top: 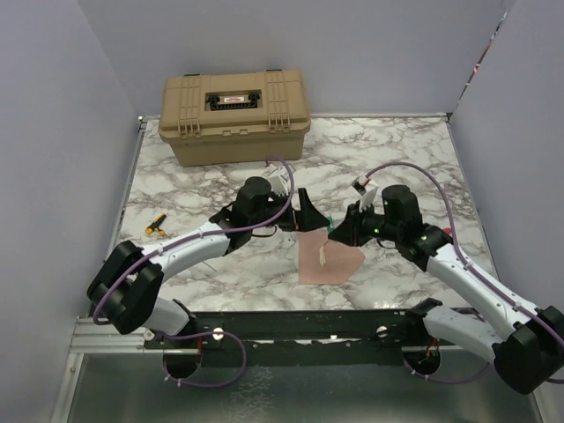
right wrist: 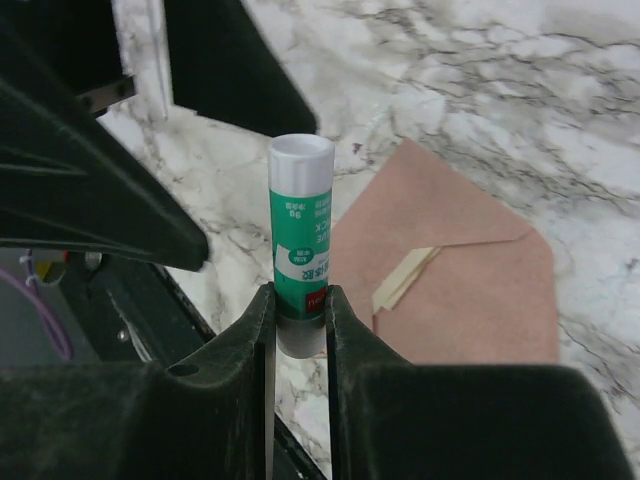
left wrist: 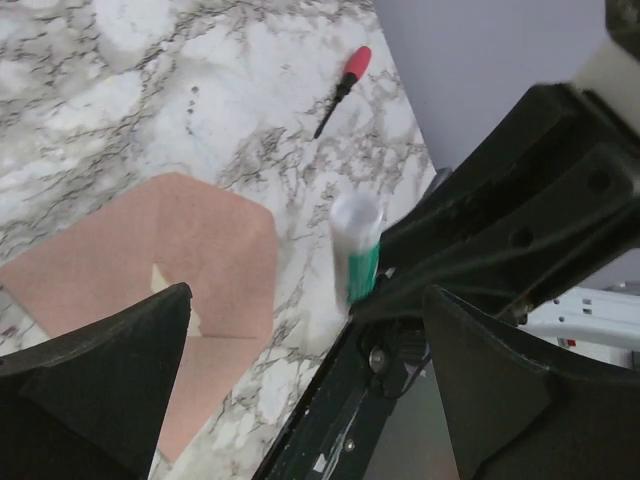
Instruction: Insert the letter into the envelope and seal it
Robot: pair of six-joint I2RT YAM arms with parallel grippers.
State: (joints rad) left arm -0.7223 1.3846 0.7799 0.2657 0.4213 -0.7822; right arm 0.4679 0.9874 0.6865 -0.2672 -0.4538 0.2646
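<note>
Marbled tabletop (top: 397,159) inside grey walls, shown from overhead and from both wrists.

(a) My right gripper (right wrist: 300,305) is pressed onto the lower barrel of a glue stick (right wrist: 300,230) with a green label and its white cap on. The barrel runs out along the fingers, capped end away from the wrist.

(b) My left gripper (left wrist: 305,300) is spread and carries nothing. From its wrist camera the glue stick stands ahead of the gap, nearer one finger than the other. Its long axis lies crosswise to the closing line, cap uppermost, and the cap is not yet between the pads. Overhead, the two grippers meet almost tip to tip near mid-table. The left arm is therefore the one placed to take the cap while the right holds the barrel, and I judge uncapping to be the step in hand.

(c) The envelope (top: 330,264) lies flat on the table, below the grippers and toward the near edge, touched by neither. A pale strip at the flap's edge I take to be the letter (right wrist: 405,280), most of it hidden inside. Whether the flap is stuck down I cannot tell.

(d) Outward: a tan case (top: 233,115) at the far edge and a small screwdriver (top: 156,225) off to the right.
</note>
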